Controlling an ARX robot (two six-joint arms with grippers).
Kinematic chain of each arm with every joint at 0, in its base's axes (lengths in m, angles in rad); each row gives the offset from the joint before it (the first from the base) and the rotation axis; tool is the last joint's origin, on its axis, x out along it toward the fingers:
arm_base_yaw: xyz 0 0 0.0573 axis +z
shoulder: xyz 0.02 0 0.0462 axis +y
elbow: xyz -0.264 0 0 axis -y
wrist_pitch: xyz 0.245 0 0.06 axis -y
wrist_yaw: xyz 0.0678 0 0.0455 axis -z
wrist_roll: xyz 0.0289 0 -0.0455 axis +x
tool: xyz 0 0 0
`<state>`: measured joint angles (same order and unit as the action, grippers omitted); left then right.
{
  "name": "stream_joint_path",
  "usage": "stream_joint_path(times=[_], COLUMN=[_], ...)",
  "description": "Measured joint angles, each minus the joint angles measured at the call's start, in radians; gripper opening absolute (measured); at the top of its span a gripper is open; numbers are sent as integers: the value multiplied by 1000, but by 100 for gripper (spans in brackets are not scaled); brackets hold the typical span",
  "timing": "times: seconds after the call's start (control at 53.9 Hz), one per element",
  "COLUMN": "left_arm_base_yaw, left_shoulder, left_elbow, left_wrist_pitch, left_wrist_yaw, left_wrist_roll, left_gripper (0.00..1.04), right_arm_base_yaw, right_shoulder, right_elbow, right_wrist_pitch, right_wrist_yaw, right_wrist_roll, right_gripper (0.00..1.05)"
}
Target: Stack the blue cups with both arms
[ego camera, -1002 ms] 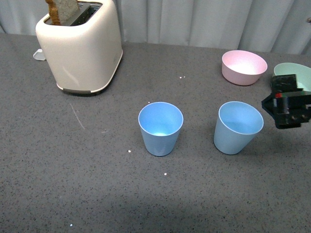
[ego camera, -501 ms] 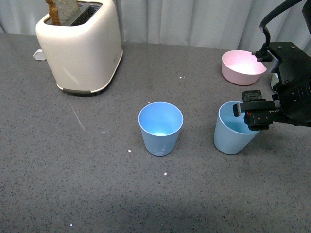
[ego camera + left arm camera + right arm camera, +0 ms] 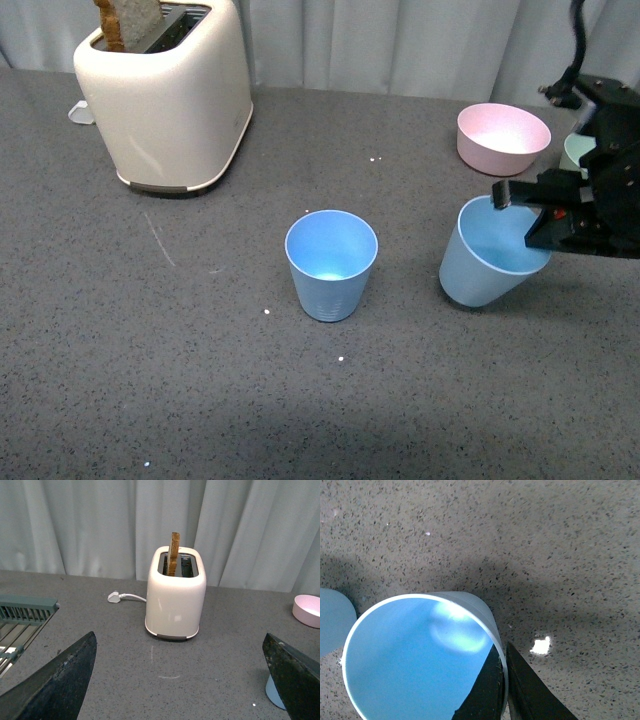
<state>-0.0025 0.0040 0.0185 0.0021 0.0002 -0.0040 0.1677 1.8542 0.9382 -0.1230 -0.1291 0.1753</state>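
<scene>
right gripper (image 3: 504, 692): clamped on rim of right blue cup (image 3: 482, 265), one finger inside wall, one outside. cup tilted, mouth leaning toward gripper side; cannot tell whether base rests on table (image 3: 150, 360). second blue cup (image 3: 331, 265) upright near table centre, to left of held cup, well apart. left gripper (image 3: 179, 645): released, jaws spread wide, facing toaster (image 3: 175, 597) with bread slice (image 3: 174, 550) standing in slot. pink bowl (image 3: 502, 138) behind held cup, toward back of table.
</scene>
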Motion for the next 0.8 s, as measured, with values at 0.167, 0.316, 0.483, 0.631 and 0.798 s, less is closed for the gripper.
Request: stream_joint_path(times=[0.167,0.316,0.483,0.631,0.798], left_arm_base_yaw=[0,0,0,0,0], left_shoulder=[0,0,0,0,0], left_elbow=[0,0,0,0,0], left_wrist_pitch=[0,0,0,0,0], left_wrist_yaw=[0,0,0,0,0], left_wrist_roll=[0,0,0,0,0], left_gripper=[98,98,98,98,98], right_arm_base_yaw=[-3,50,131,180,209], right_shoulder=[-77,-122,-122,-103,-71], right_elbow=[32,66,82,89,102], right_wrist_pitch=[-28,-35,-45,-44,-45], right_wrist_yaw=[-167,-234,-225,-203,-179], right_wrist_roll=[34,42,43,47,51], right_gripper=[1,1,1,1,1])
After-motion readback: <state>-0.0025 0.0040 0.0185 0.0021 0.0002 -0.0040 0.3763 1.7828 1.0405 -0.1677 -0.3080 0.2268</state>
